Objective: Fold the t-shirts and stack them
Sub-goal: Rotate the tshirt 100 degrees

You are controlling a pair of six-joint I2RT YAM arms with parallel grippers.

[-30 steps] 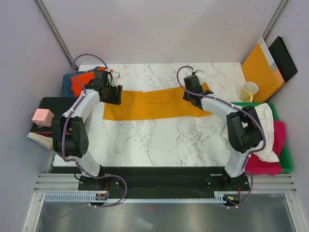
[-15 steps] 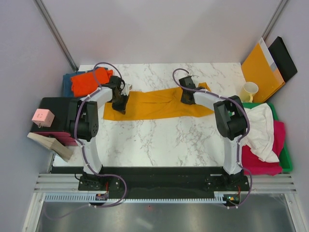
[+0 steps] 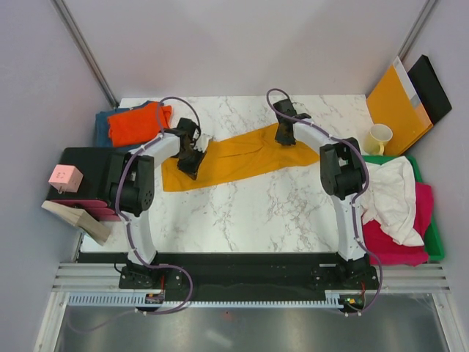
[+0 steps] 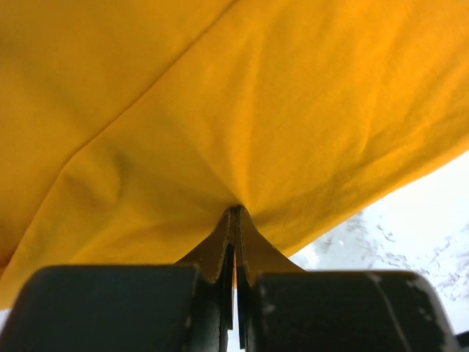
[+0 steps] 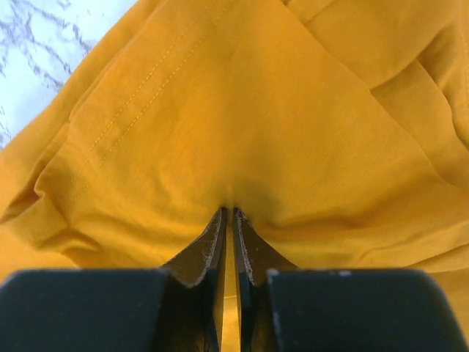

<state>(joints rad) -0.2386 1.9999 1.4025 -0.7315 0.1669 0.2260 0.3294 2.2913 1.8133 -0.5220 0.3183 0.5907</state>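
Mid-fold on the mustard-yellow t-shirt [image 3: 245, 155]: lies as a long narrow band slanting across the far half of the worktop [image 3: 249, 220], lower end to the left, higher end toward the far right. Gripped at both ends, seemingly to hold the cloth stretched between the arms rather than bunched.

Left claw [image 3: 192, 155] clamped tight on the left end; in the left wrist view, narrowed to a sliver with a tuck of yellow fabric drawn into the tips. Right claw [image 3: 284, 133] likewise pressed together on the far end, close to a stitched hem, as the right wrist view shows.

Probably a lengthwise fold done and a crosswise one to come, hence the paired hold at opposite ends.

Finished pile apparently at the far left corner: orange t-shirt [image 3: 135, 123] folded on top of a teal-blue t-shirt [image 3: 101, 126]. Waiting on the right, in a green bin [image 3: 434, 235]: white t-shirt [image 3: 394, 192] crumpled over a magenta t-shirt [image 3: 399, 248].

Risk: an uneven pull, skewing the band.
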